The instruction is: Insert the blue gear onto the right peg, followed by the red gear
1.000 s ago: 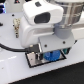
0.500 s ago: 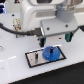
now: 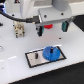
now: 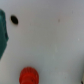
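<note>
White tabletop (image 3: 15, 55); grey plate (image 3: 32, 59) w/ blue gear (image 3: 49, 53) on it.

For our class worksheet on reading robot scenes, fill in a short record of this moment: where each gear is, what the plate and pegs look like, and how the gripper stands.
blue gear: on the plate, at the exterior view's right end
plate: grey, black-bordered, flat on the white table
other peg: bare, upright
red gear: on the table beyond the plate, under the gripper
gripper: above the red gear, fingers apart, holding nothing
</note>
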